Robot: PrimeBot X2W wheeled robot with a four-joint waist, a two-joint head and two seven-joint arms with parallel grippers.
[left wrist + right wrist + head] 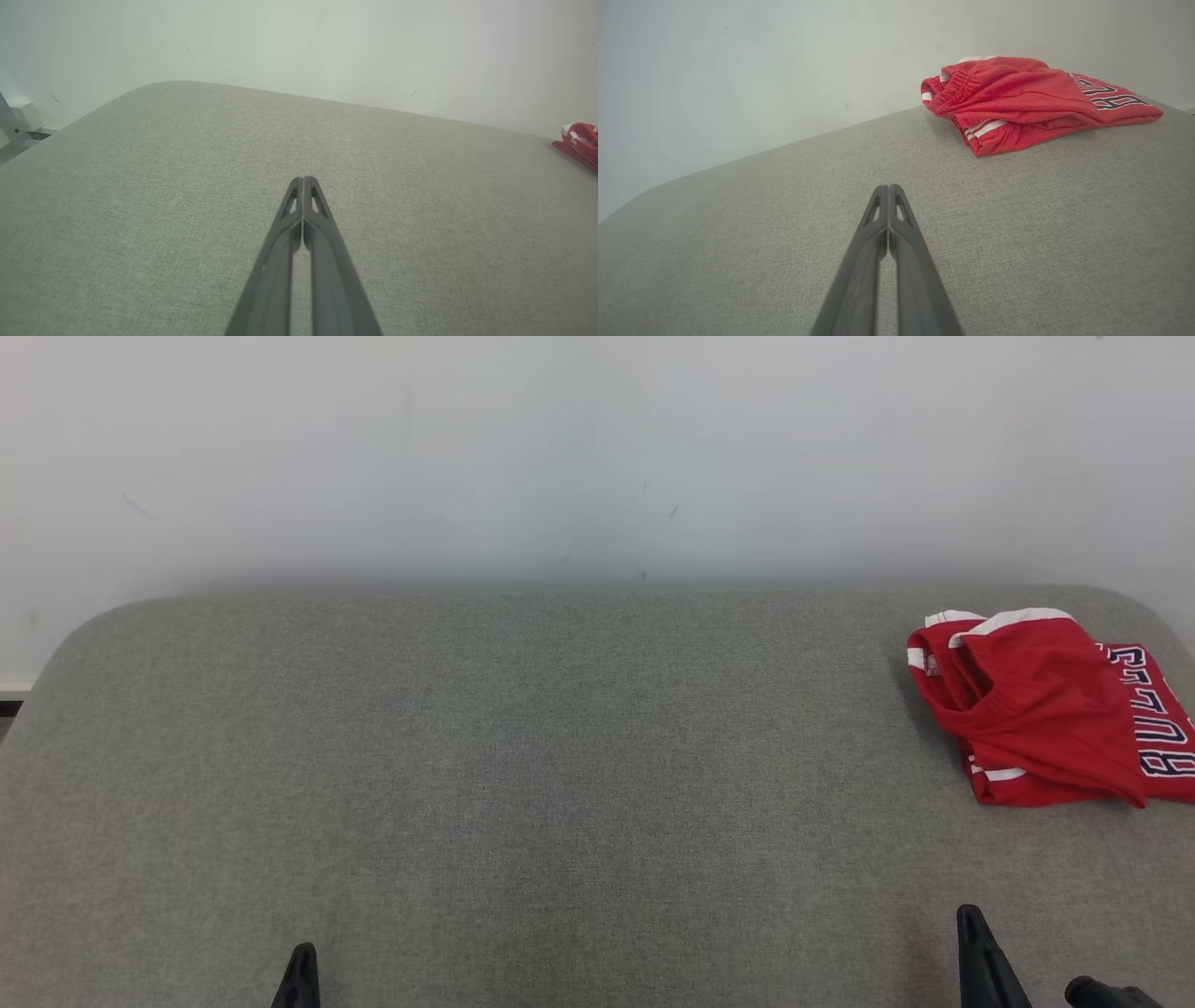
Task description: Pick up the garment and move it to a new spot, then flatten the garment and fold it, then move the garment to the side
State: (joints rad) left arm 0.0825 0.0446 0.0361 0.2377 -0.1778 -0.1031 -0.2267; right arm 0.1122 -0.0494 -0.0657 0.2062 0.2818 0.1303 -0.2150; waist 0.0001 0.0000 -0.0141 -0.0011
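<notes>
The garment [1036, 709] lies at the far right of the table [560, 756], close to its rounded far right corner and well apart from both grippers. It is a compact, layered bundle rather than a spread sheet. From this I judge that the fold is done and the piece set to the side, so the task looks to be at or near its end. If this is the opening instead, the step in hand is the first pick-up. The left gripper [303, 182] hangs low over bare table on the near left with its jaws pressed together and nothing between them. The right gripper [888, 189] is on the near right, its jaws likewise pressed together and empty, pointing roughly toward the bundle. Any further move would fall to the right arm: spread the jaws, reach far and right, and pinch a thick edge so that all the layers lift together. The garment is bright red, a light mesh-like sports fabric with a faint sheen. It has a gathered elastic band at its left end, white stripes along the edges and dark, white-outlined lettering on the right part. It looks limp and slippery, and I would expect it to sag or unfold if gripped by one layer. The table is covered in grey-green woven cloth, matte and slightly coarse, set against a plain pale wall [560, 448].
</notes>
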